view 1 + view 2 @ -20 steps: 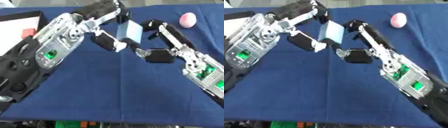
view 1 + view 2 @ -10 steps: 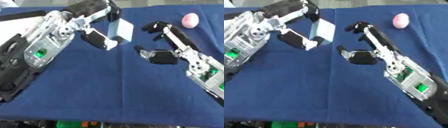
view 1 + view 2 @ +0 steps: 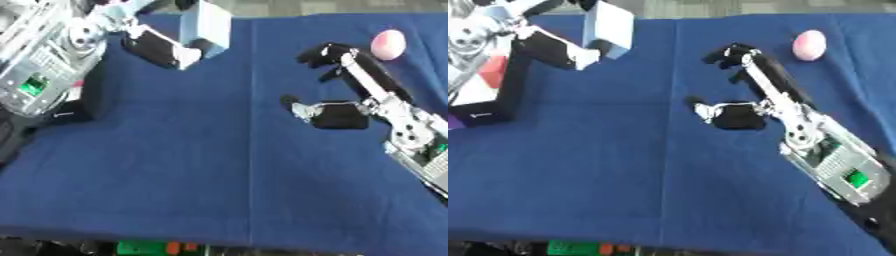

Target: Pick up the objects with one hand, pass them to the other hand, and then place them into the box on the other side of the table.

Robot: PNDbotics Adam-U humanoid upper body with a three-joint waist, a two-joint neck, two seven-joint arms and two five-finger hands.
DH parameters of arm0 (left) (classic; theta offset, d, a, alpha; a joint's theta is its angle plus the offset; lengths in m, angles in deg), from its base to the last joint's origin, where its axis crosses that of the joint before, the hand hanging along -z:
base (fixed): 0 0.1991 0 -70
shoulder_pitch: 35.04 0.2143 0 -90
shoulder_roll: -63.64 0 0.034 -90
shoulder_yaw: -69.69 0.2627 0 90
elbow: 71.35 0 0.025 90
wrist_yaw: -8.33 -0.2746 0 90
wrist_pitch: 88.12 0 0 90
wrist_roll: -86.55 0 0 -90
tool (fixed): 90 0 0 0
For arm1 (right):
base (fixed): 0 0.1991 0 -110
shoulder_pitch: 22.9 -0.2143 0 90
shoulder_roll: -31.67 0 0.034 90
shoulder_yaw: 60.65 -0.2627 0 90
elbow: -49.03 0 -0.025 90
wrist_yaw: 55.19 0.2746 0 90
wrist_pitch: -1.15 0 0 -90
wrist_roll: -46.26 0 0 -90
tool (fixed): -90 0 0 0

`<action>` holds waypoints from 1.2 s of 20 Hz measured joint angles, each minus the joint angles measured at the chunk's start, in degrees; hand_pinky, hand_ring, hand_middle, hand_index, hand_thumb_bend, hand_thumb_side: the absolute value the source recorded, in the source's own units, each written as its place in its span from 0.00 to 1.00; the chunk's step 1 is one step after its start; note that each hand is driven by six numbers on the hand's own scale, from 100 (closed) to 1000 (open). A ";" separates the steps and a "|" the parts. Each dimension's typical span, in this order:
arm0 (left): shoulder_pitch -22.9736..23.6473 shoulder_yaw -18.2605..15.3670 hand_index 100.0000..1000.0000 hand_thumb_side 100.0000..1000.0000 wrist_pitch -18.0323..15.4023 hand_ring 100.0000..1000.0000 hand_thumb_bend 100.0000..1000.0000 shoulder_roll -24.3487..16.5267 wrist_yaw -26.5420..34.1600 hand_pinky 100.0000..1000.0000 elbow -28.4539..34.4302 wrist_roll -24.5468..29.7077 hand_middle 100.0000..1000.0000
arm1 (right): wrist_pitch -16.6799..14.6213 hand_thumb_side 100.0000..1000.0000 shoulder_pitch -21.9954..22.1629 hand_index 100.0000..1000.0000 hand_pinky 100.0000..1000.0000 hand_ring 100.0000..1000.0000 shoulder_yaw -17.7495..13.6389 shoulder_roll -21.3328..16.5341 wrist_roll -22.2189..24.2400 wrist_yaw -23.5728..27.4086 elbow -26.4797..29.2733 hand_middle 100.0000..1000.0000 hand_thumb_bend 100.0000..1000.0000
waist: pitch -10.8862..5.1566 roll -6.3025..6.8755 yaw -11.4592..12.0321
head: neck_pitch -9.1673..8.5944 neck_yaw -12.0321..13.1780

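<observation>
One block in the left hand, one egg-shaped thing waiting

One pale blue block (image 3: 206, 22) is up off the counter (image 3: 219, 165), held in the left hand (image 3: 162, 47) near the far left of the blue cloth. The thumb sits under and beside it and the fingers (image 3: 579, 4) curl over from the top edge of the view, so the block is pinched between them; that grip carries it clear of the cloth, which suits a move toward the left side.

At that side, in the right eye view, a dark-walled box (image 3: 502, 95) shows with a white floor and something red inside (too small to name). It is near the left hand, and I judge it to be the target box, with the block not yet over it.

The right hand (image 3: 737, 107) is empty. Its fingers (image 3: 732, 55) are spread and only gently bent, its thumb stuck out toward the centre of the counter, well apart from the block. That open pose fits a hand that has nothing to hold at this stage of a pass.

Behind its knuckles, at the far right, a pink rounded object (image 3: 388, 44) lies on the cloth, untouched and near the right hand. By my reading it is the likely next thing to pick up, since it sits on that hand's side.
</observation>
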 measured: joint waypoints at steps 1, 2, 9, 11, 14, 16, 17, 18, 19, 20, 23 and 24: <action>0.21 -0.87 0.36 0.00 0.36 0.61 0.01 -0.61 0.03 0.69 -0.49 -0.50 0.49 | -0.13 0.12 0.14 0.74 0.65 0.79 -0.08 -0.01 -0.25 0.35 0.00 0.77 0.36 | 0.00 -0.09 -0.02 | 0.00 0.09; 0.47 -1.78 0.36 0.00 0.70 0.61 0.00 -1.17 0.01 0.69 -1.05 -1.14 0.49 | -0.23 0.11 0.23 0.74 0.65 0.78 -0.18 -0.01 -0.55 0.69 0.00 0.77 0.37 | 0.01 -0.20 -0.07 | 0.00 0.30; 2.21 -6.46 0.36 0.00 1.77 0.61 0.02 -4.03 -1.24 0.69 -6.57 -4.85 0.50 | -0.80 0.10 0.44 0.74 0.65 0.78 -1.12 -0.37 -2.67 1.33 0.01 0.76 0.41 | 0.51 -0.80 -0.53 | 0.00 1.62; 2.63 -7.24 0.36 0.00 1.62 0.61 0.02 -4.96 -1.48 0.69 -7.48 -5.32 0.50 | -0.73 0.10 0.60 0.74 0.65 0.78 -1.14 -0.47 -2.92 1.33 0.01 0.76 0.41 | 0.55 -0.86 -0.63 | 0.00 2.00; 2.87 -7.77 0.36 0.00 1.35 0.61 0.02 -5.56 -1.70 0.69 -8.19 -5.65 0.50 | -0.57 0.10 0.67 0.74 0.65 0.78 -1.14 -0.47 -3.11 1.33 0.01 0.76 0.41 | 0.59 -0.87 -0.64 | 0.00 2.29; 2.89 -7.92 0.36 0.00 1.24 0.62 0.00 -5.68 -1.75 0.69 -8.37 -5.78 0.50 | -0.57 0.10 0.71 0.74 0.65 0.78 -1.16 -0.48 -3.19 1.32 0.01 0.76 0.39 | 0.63 -0.88 -0.61 | 0.00 2.49; 3.14 -8.19 0.36 0.00 1.38 0.62 0.00 -5.82 -1.90 0.69 -8.63 -5.98 0.50 | -0.58 0.10 0.83 0.74 0.65 0.78 -1.40 -0.53 -3.38 1.33 0.01 0.76 0.39 | 0.70 -0.92 -0.33 | -0.05 2.98; 3.97 -8.80 0.36 0.00 1.72 0.62 0.00 -6.32 -2.15 0.69 -9.20 -6.35 0.50 | -0.62 0.10 0.94 0.73 0.65 0.78 -1.66 -0.61 -3.67 1.36 0.01 0.76 0.39 | 0.79 -0.95 -0.06 | -0.13 3.61; 5.09 -9.66 0.36 0.00 2.20 0.62 0.00 -7.24 -2.31 0.69 -10.11 -6.84 0.50 | -0.79 0.10 0.96 0.73 0.65 0.78 -1.89 -0.62 -3.94 1.44 0.01 0.76 0.39 | 0.85 -1.10 -0.15 | -0.36 4.36; 5.93 -10.62 0.36 0.00 2.66 0.62 0.00 -8.13 -2.38 0.70 -11.18 -7.29 0.50 | -0.98 0.09 0.95 0.74 0.65 0.77 -2.06 -0.65 -4.20 1.52 0.01 0.76 0.40 | 0.89 -1.31 -0.49 | -0.69 5.10; 6.92 -12.93 0.36 0.00 3.19 0.62 0.00 -9.74 -2.39 0.70 -14.19 -8.12 0.50 | -1.50 0.09 0.70 0.73 0.65 0.77 -2.41 -0.94 -4.90 1.93 0.01 0.76 0.40 | 1.12 -1.60 -0.85 | -1.90 6.96; 7.08 -13.42 0.36 0.00 3.21 0.62 0.00 -10.04 -2.40 0.70 -15.08 -8.34 0.50 | -1.67 0.09 0.70 0.73 0.64 0.77 -2.52 -0.95 -5.11 1.97 0.01 0.76 0.40 | 1.15 -1.59 -0.92 | -2.36 7.45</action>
